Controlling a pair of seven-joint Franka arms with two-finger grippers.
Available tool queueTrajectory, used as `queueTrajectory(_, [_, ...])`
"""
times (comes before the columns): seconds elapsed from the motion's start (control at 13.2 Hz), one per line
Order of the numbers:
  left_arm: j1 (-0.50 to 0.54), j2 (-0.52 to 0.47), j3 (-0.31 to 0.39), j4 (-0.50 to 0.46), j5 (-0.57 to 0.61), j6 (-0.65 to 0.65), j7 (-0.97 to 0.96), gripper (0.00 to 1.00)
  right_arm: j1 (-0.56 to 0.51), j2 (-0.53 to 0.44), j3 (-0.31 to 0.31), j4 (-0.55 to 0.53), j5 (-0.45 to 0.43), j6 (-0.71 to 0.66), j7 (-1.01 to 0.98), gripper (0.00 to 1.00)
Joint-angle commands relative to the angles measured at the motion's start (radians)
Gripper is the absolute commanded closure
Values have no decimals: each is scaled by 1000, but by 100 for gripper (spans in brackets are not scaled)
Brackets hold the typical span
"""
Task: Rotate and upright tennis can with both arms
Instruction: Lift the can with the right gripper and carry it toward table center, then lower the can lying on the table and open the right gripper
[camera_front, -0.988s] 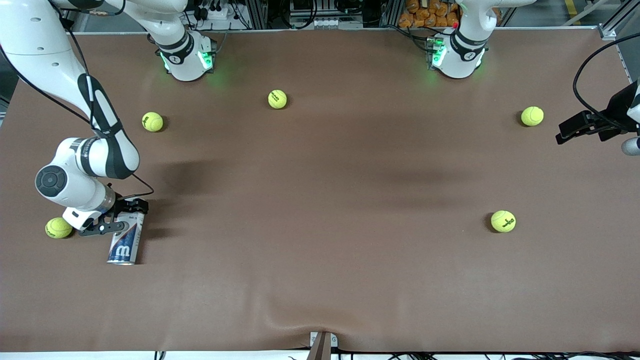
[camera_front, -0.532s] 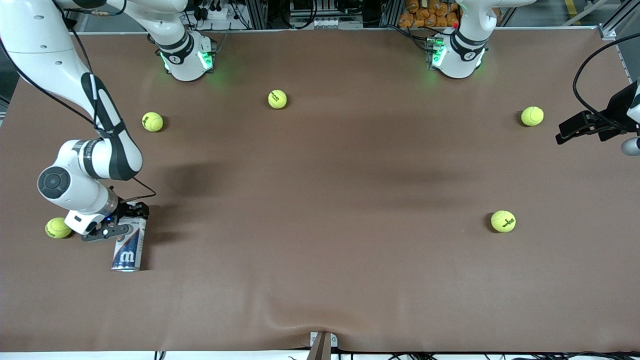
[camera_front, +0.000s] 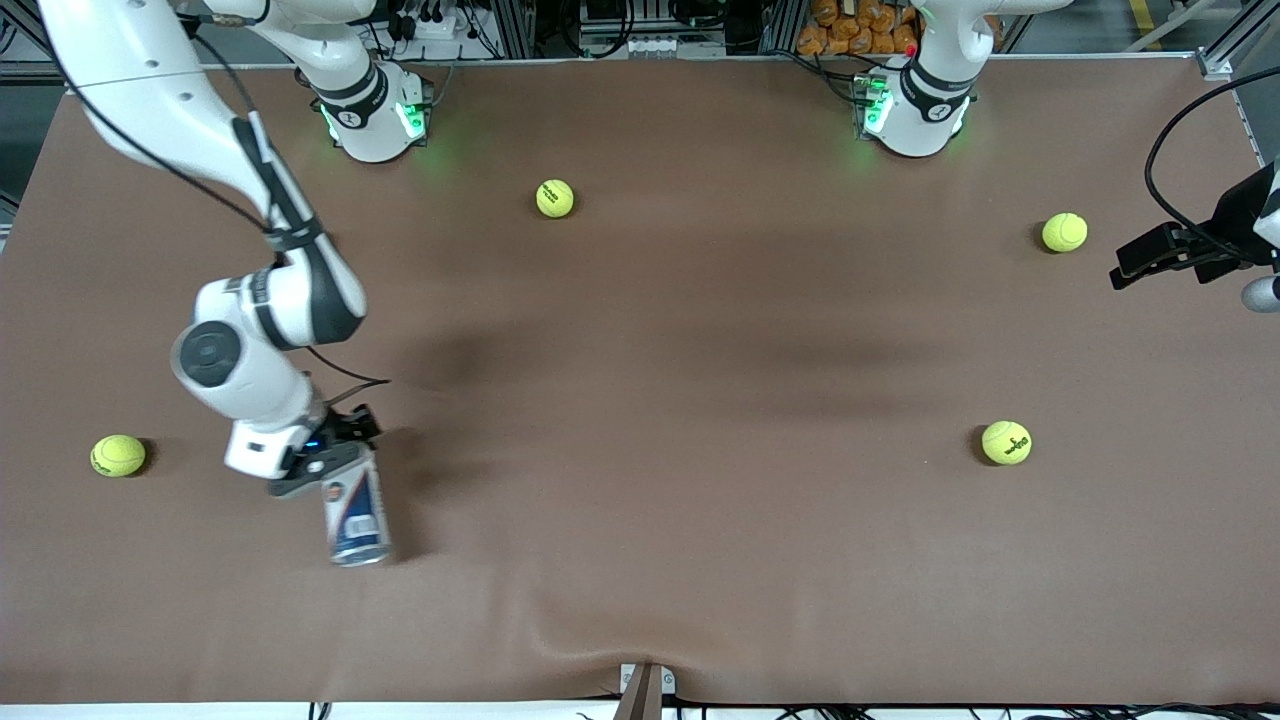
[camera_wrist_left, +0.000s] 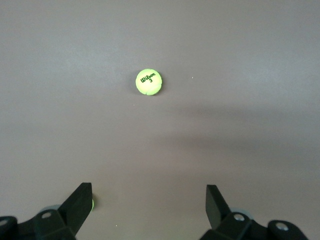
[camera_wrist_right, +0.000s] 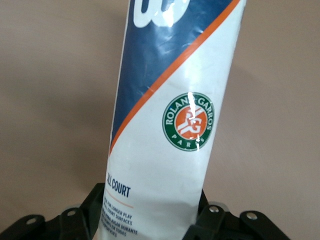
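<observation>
Carried clear of the nearby tennis ball (camera_front: 118, 455), tennis can (camera_front: 356, 519) stays clamped in right gripper (camera_front: 335, 462) (left gripper (camera_wrist_left: 149, 205) waits, spread).

The right end effector (camera_front: 335, 462) hides the tennis can's (camera_front: 355, 515) upper end in the front view, while the frame's right edge cuts off the left arm (camera_front: 1255, 225).

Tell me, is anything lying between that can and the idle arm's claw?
Two tennis balls roughly between the tennis can and left gripper, in the front view.
</observation>
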Motion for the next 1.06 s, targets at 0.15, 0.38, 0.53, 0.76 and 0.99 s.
queueTrajectory(0.15, [15, 10, -1, 17, -25, -18, 19, 0, 62, 4, 112, 40, -165, -2, -46, 27])
queueTrajectory(0.38, [17, 18, -1, 17, -35, -18, 19, 0, 166, 7, 160, 43, -172, -2, -202, 27])
queueTrajectory(0.53, [20, 19, -2, 17, -42, -18, 19, 0, 249, 9, 166, 49, -184, -2, -274, 27])
queueTrajectory(0.76, [25, 21, -1, 16, -64, -18, 17, 0, 386, 44, 165, 67, -286, -16, -281, 27])
queueTrajectory(0.99, [38, 22, -1, 14, -88, -18, 17, 0, 443, 52, 163, 67, -371, -79, -323, 21])
